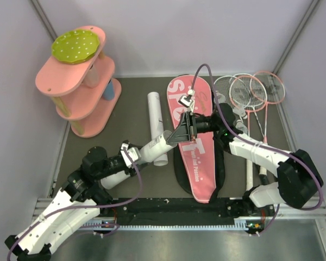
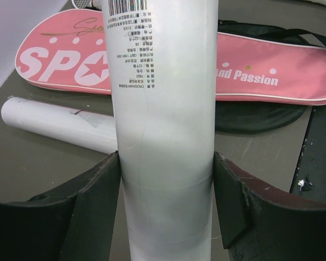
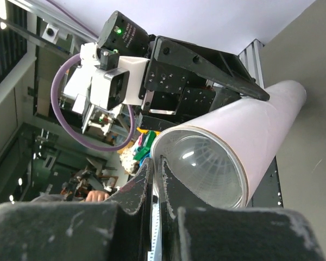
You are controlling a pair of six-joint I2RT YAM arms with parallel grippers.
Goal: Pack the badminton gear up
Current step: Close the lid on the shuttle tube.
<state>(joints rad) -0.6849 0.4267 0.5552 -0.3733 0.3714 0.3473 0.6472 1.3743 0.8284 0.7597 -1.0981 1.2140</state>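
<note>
While the left gripper clamps the long white cylindrical tube above the worktop's middle beside the pink racket-shaped "SPORT" bag, the right gripper has its fingers almost together at the tube's clear-capped mouth, any hold unclear.

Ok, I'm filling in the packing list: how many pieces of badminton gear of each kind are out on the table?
Thin pink-and-white rackets: 4
Long white cylindrical tubes: 2
Pink racket-shaped bag lettered SPORT: 1
Total, not counting loose shuttlecocks: 7
</note>
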